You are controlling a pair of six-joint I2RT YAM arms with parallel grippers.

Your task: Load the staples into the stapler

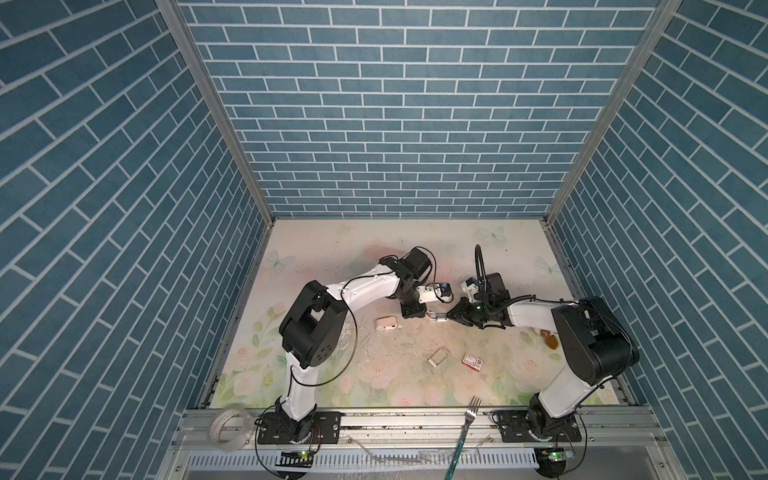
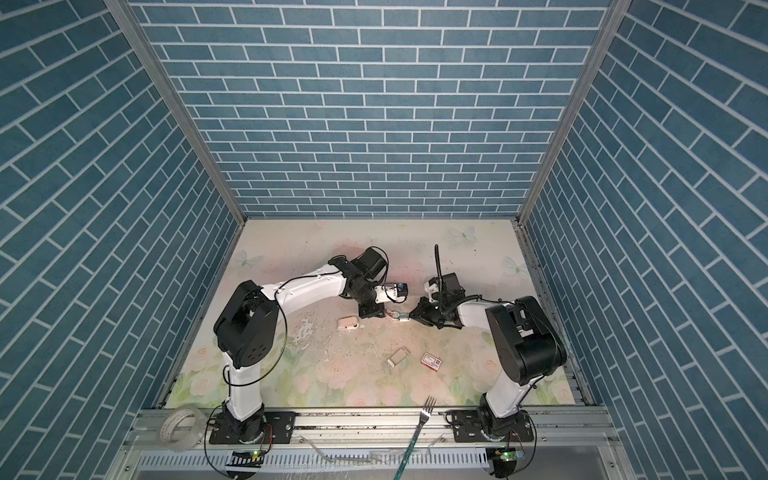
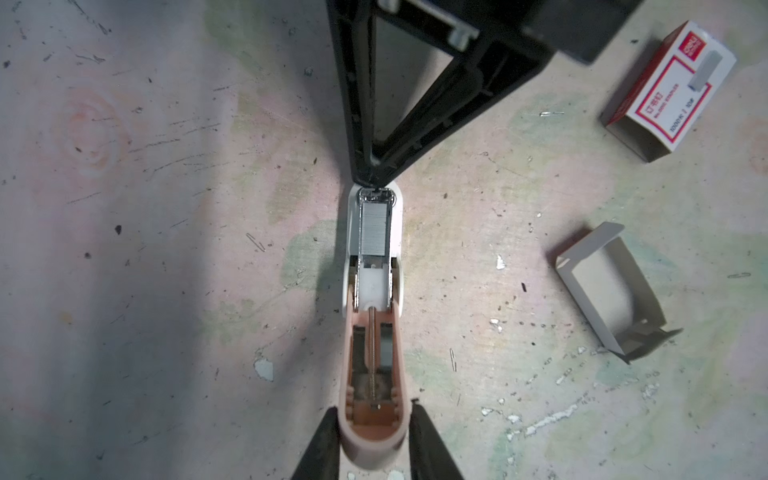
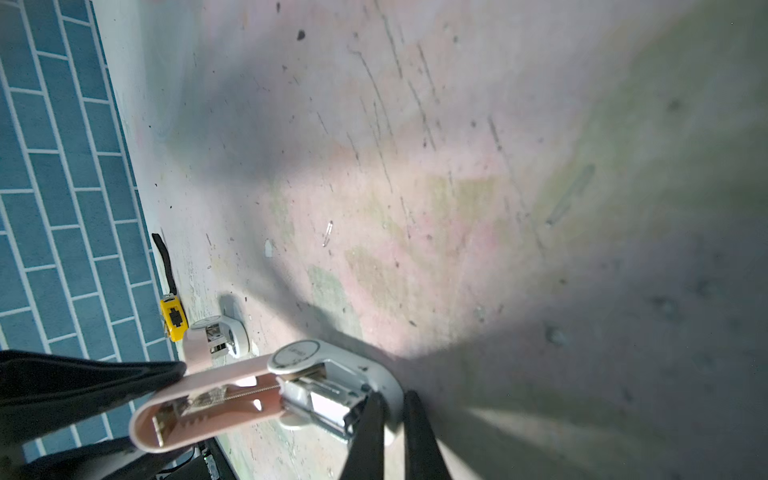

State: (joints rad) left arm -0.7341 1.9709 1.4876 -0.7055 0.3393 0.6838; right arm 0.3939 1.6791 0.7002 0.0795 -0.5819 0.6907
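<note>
Ok, in both top views, left to right: tape roll [image 1: 227,428] on the rail [image 1: 395,419] at lower left, a pink item [image 1: 386,323] left of centre, then left gripper [image 1: 427,314], stapler [image 1: 437,317] and right gripper [image 1: 449,317] in a line at centre. Left gripper pinches the free end of the stapler's open pink lid, one finger [image 3: 322,440] on each side. Staples [image 3: 374,232] sit as a strip in the open channel, toward the front. Right gripper is nearly shut, the stapler's front end between its fingertips. Lower right of centre: tray [image 1: 438,356], fork [image 1: 468,415] on the front rail, box [image 1: 473,360] just beside the tray, not touching.
</note>
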